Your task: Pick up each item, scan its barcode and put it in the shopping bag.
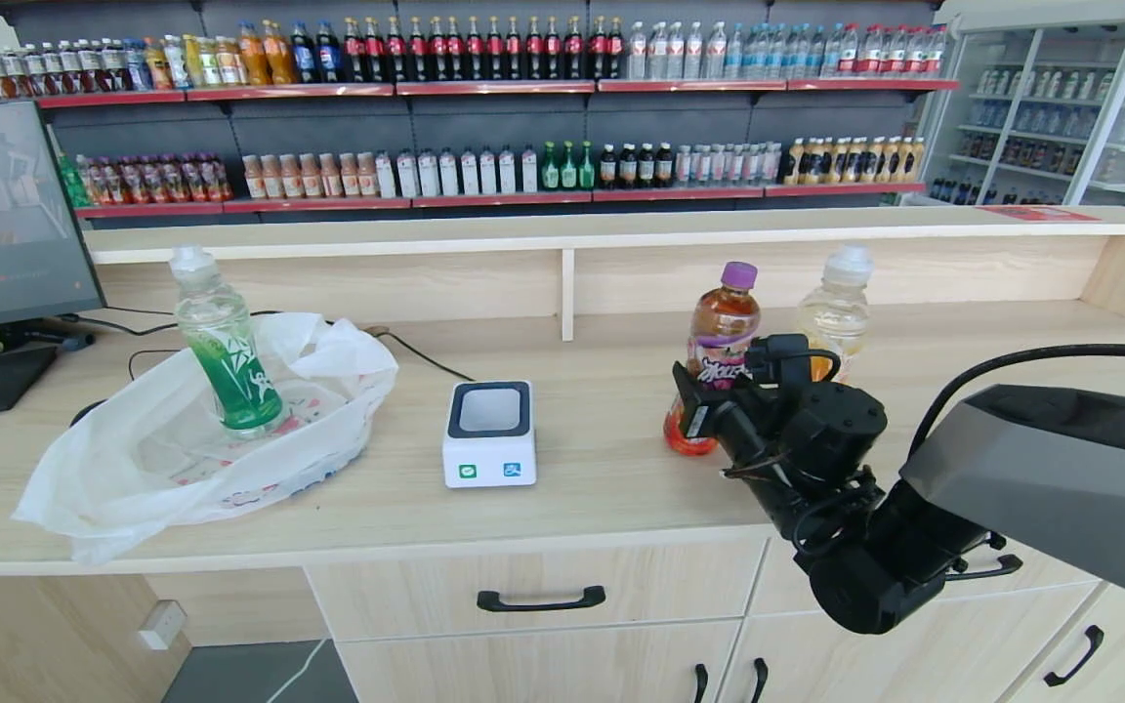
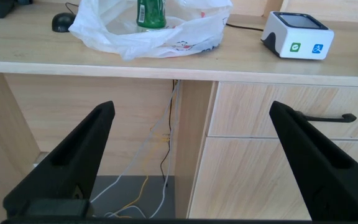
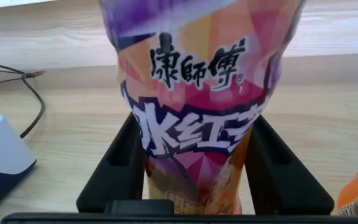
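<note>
While my left tool [image 2: 191, 109] hangs spread and empty below the worktop [image 1: 602, 488] edge, facing the cupboard front [image 2: 253, 168], my right tool [image 1: 697, 415] pinches the purple-capped drink bottle [image 1: 722, 342] low on its label, one finger on each side. The bottle stands upright on the worktop, right of the barcode scanner [image 1: 489, 433]. I judge the step in hand to be the pick-up of this bottle, with the lift not yet made. The next move calls for raising it straight, carrying it left over the scanner and turning it until the barcode faces the scanner's window; I cannot see from here where the barcode sits. Beyond the scanner, the white shopping bag [image 1: 133, 469] lies open with a green-labelled bottle [image 1: 226, 342] upright in it. Counted: three bottles, namely one bagged, one in my grip, and one white-capped bottle [image 1: 838, 303] just behind it; one scanner; one bag
</note>
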Robot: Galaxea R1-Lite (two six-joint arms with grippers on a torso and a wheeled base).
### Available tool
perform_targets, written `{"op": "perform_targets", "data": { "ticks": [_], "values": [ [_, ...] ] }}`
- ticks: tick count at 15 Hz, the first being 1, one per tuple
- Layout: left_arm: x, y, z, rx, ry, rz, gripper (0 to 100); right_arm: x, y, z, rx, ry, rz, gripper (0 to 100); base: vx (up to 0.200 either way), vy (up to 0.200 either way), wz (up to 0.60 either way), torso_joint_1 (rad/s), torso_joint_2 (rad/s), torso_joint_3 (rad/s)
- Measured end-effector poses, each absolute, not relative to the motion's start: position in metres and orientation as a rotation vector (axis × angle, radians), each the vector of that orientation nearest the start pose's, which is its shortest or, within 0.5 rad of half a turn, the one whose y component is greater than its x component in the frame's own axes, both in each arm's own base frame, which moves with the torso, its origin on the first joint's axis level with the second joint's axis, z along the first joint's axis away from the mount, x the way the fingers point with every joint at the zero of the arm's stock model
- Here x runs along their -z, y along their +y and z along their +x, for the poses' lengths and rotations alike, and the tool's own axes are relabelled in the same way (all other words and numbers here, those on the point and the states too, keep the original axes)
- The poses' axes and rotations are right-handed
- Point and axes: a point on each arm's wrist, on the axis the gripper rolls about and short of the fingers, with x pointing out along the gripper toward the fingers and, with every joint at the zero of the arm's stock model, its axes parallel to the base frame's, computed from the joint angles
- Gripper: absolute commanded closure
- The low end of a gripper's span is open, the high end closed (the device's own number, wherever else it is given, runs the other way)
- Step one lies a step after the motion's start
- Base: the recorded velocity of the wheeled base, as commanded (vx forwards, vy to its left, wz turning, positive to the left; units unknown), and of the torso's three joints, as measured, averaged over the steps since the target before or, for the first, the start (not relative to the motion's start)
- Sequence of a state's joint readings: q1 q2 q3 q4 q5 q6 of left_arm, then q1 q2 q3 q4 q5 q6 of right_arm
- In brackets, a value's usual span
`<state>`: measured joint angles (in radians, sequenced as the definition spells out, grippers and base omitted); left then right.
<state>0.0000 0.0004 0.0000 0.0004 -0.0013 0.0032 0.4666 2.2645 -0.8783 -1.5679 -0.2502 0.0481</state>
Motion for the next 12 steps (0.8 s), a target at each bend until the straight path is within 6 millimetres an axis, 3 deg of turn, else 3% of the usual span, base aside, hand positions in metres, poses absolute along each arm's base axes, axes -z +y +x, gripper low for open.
{"op": "perform_targets", "data": {
  "ticks": [8, 12],
  "values": [
    [-0.075, 0.000, -0.023, 0.002, 0.002, 0.004, 0, -0.111, 0.170, 0.347, -0.224, -0.197, 0.123, 100, 0.000, 0.000, 0.00, 0.000, 0.00, 0.000],
    [-0.075, 0.000, -0.023, 0.001, 0.001, 0.004, 0, -0.131, 0.166, 0.327, -0.240, -0.220, 0.130, 100, 0.000, 0.000, 0.00, 0.000, 0.00, 0.000]
  ]
}}
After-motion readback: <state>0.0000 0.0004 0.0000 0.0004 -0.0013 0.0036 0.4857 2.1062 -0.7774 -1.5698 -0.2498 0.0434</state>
